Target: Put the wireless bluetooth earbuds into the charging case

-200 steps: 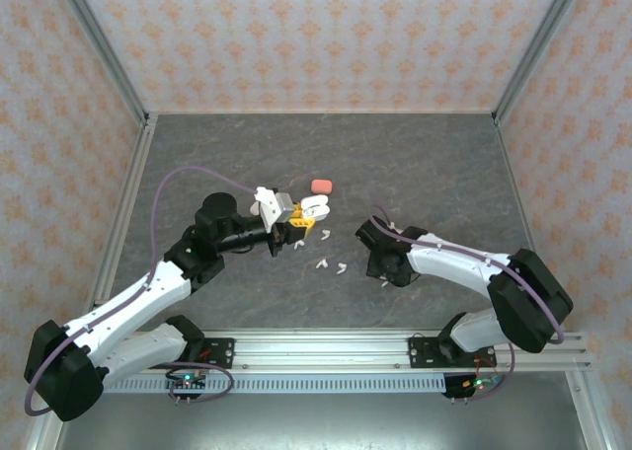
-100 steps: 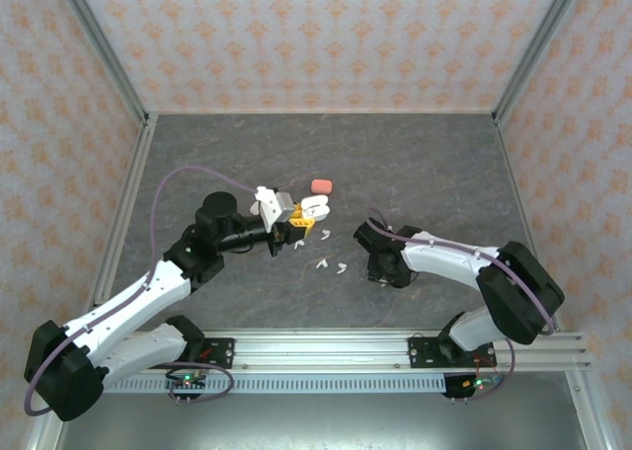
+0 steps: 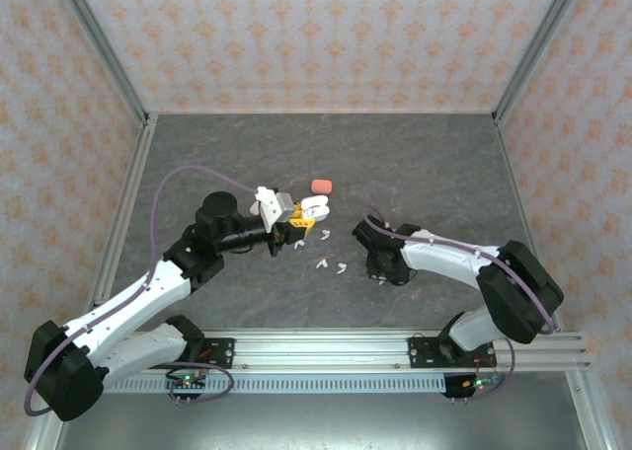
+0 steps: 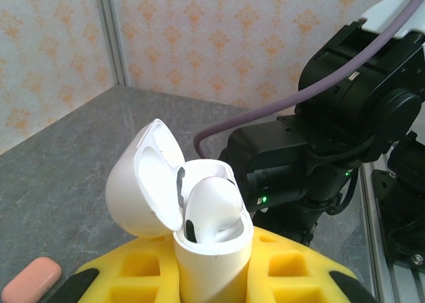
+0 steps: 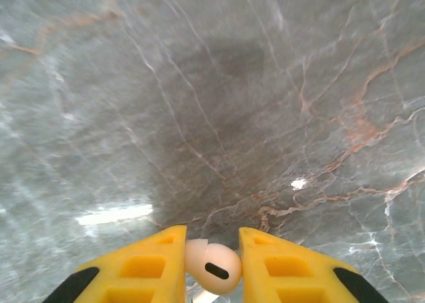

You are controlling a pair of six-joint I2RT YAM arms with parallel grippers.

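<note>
My left gripper point(image 3: 299, 229) is shut on a white charging case point(image 3: 312, 210) and holds it above the table. In the left wrist view the charging case point(image 4: 212, 253) stands upright between the yellow fingers point(image 4: 129, 270), its lid point(image 4: 143, 183) hinged open to the left. One white earbud point(image 4: 214, 206) sits inside. My right gripper point(image 3: 381, 271) points down at the table, to the right of the case. Its yellow fingers point(image 5: 143, 266) are shut on a white earbud point(image 5: 214, 266), just above the stone surface. Several loose white earbuds point(image 3: 322, 264) lie on the table between the arms.
A salmon-pink closed case point(image 3: 321, 186) lies behind the held case, also seen low left as the pink case point(image 4: 30, 280). The right arm's dark wrist point(image 4: 345, 137) looms close behind the open case. Patterned walls and metal rails enclose the grey stone table point(image 3: 425, 164).
The right arm has shifted slightly to the left, toward the held case. The left arm and case have stayed still.
</note>
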